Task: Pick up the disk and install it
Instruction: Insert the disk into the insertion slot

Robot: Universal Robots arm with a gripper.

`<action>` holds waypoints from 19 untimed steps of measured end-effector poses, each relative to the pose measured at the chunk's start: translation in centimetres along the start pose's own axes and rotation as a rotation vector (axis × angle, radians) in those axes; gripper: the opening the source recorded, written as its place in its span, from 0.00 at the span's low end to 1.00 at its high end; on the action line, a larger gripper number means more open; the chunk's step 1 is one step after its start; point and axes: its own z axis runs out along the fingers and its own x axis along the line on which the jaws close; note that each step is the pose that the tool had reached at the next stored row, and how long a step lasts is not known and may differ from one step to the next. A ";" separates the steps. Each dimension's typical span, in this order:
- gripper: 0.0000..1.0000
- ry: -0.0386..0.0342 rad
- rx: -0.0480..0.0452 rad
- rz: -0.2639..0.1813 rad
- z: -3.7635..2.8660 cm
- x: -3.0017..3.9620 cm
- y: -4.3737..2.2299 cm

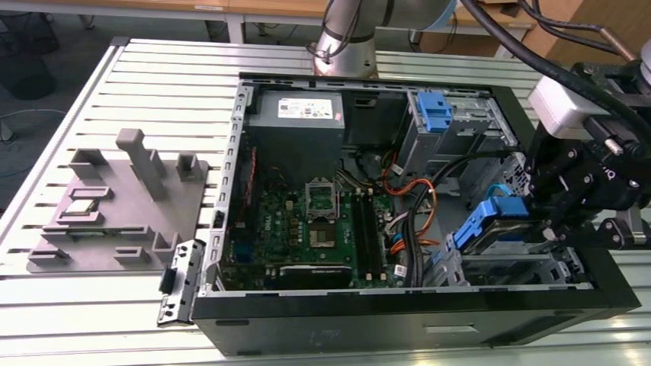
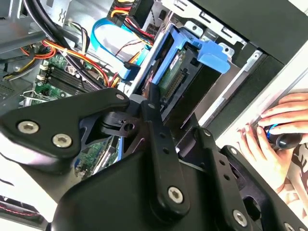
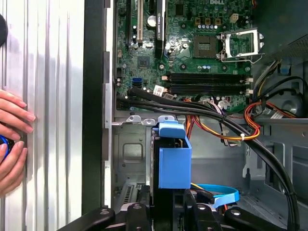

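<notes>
Clamped on the disk (image 1: 495, 229), the gripper (image 1: 541, 219) has one black finger against each flat face; in the second wrist view the fingers (image 2: 154, 120) pinch the drive edge-on, with its connector end and a blue side rail pointing away from the wrist. The disk (image 3: 172, 161) hangs tilted inside the open case (image 1: 336, 324), at the corner of the case on the exterior view's right, far from the power supply (image 1: 295, 110) at the case's opposite end. Its lower end is over the grey drive cage (image 1: 508, 268) in that corner; whether it already touches the cage metal I cannot tell.

The pick-up looks done, and the step in hand is the install: bringing the drive into its bay. By my reading, seating it calls for taking out the tilt so both rails meet the cage's guides squarely, then a straight, gentle push along them.

A bundle of black cables (image 3: 231, 126) and a flat blue cable (image 3: 222, 191) lie inside the case beside the cage and could snag or get pinched. The circuit board (image 3: 192, 62) fills the middle of the case, and a bare blue bracket (image 1: 432, 114) sits in the case's corner beyond the cage. Outside the case wall, a person's hand (image 3: 12, 139) rests on the slatted table (image 3: 53, 72).
</notes>
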 end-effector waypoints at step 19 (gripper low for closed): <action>0.42 -0.0178 -0.0003 0.000 0.35 -0.60 0.20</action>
